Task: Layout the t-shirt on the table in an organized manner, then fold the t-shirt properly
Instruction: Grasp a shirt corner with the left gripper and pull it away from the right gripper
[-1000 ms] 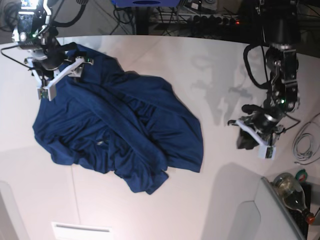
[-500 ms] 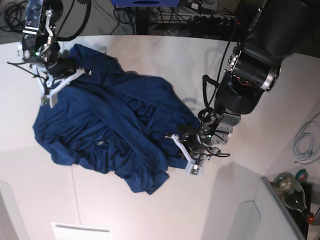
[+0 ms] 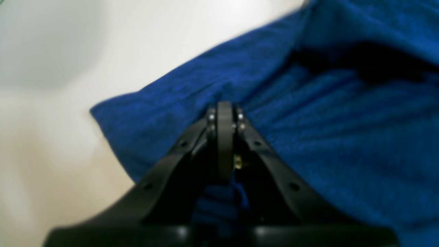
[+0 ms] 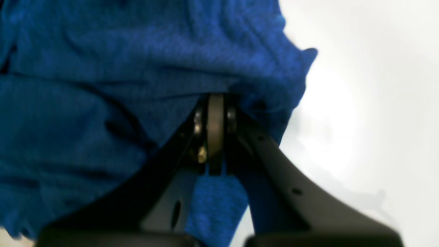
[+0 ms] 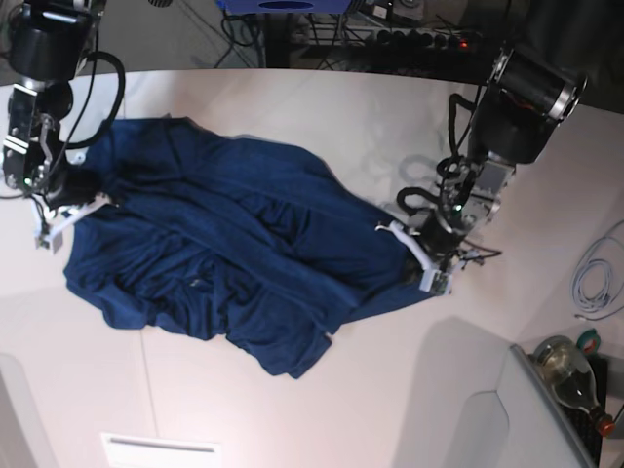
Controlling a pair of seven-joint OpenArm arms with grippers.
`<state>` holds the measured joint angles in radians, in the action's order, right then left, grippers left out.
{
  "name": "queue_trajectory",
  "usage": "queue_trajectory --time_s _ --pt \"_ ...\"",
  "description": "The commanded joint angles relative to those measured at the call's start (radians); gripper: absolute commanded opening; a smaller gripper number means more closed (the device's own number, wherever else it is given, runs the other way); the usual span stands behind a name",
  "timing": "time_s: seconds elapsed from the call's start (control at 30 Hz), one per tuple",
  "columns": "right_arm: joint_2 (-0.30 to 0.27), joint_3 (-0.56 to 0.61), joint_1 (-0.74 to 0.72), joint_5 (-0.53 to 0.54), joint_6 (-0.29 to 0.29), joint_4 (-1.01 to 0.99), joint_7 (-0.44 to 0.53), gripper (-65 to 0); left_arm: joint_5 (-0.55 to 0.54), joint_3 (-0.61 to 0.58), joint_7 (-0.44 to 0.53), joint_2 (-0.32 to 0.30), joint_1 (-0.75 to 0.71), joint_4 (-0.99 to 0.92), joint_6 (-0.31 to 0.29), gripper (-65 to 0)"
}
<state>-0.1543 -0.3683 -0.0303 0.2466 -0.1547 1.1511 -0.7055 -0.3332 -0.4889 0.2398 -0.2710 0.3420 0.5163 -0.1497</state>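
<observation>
T-shirt stretched lengthwise left-right, both end effectors clamped on opposite edges.

Both wrist views blur the t-shirt.

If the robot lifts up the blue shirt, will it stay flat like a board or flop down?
Probably flop. The t-shirt lies in soft wrinkles and folds on the table, so it looks limp. Each closed gripper, left and right, pinches just an edge, so the middle would likely sag. It seems thin and light.
</observation>
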Motion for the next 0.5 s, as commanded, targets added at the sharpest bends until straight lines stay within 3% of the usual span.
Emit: queue_trajectory --time_s 0.0,0.1,0.23,0.37,0.47 --pt "-0.017 -0.001 -0.032 -0.017 0.007 -0.023 0.001 -64.5 0.038 0.042 -0.181 -0.024 -0.057 0.017 0.020 -65.0" --pt "-0.043 0.015 -0.096 -0.017 0.007 -0.087 0.014 -64.5 0.042 0.200 -0.259 -0.044 -0.154 0.150 0.020 -65.0" --pt "-0.064 0.125 -0.147 -0.017 0.007 -0.096 0.047 -64.8 0.044 0.388 -0.403 -0.053 -0.303 0.434 0.020 -65.0" --pt "-0.072 0.197 -0.139 -0.016 0.007 -0.003 0.086 -64.8 0.044 0.526 -0.509 -0.046 -0.439 0.723 0.020 -65.0" --pt "-0.063 0.179 -0.070 -0.013 0.007 0.142 0.086 -64.5 0.044 0.646 -0.572 -0.018 -0.513 0.881 0.020 -65.0"
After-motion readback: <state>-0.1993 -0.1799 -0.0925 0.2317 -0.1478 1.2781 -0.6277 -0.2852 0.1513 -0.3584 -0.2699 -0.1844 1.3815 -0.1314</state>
